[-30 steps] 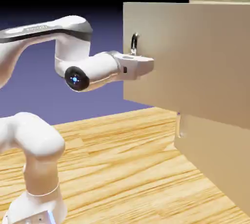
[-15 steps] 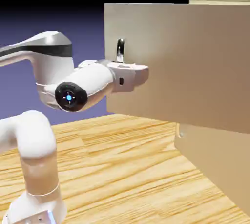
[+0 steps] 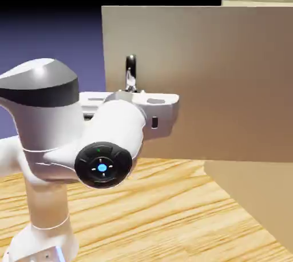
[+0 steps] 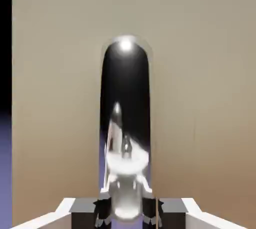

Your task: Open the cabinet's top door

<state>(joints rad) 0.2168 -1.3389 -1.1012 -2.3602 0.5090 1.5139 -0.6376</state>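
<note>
Beige panel of the top door (image 3: 200, 83) stands swung out from the cabinet (image 3: 257, 198), facing the exterior view. The white arm (image 3: 109, 135) lies roughly level, wrist joint toward the camera, hand at the door's free edge. The gripper (image 4: 126, 208) is clamped on the handle (image 4: 125, 123), which rises upright between the two fingertips (image 4: 102, 210); its lower end is apparently hidden behind the hand in the exterior view. Wooden table (image 3: 171, 215) lies below.
</note>
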